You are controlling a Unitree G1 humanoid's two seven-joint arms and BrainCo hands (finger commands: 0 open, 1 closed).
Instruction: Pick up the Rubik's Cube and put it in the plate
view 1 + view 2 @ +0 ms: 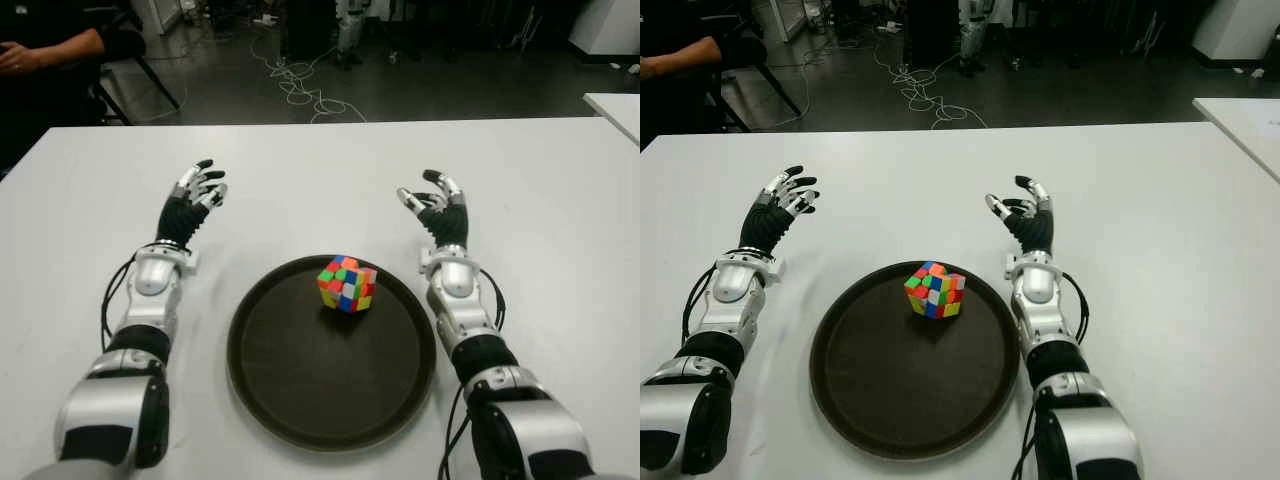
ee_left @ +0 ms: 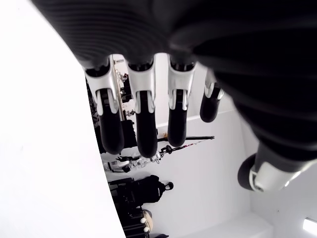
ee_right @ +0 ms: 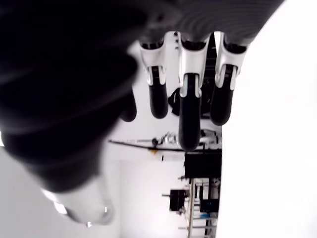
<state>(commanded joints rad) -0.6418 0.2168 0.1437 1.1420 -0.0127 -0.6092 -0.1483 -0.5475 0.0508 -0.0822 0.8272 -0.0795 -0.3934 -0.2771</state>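
From where I'm driving, the Rubik's Cube [image 1: 347, 284] already sits in the plate [image 1: 290, 390] toward its 12 o'clock rim, at about 7 o'clock from my nearer right hand [image 1: 437, 203], and both it and the left hand [image 1: 194, 195] are relaxed, holding nothing.
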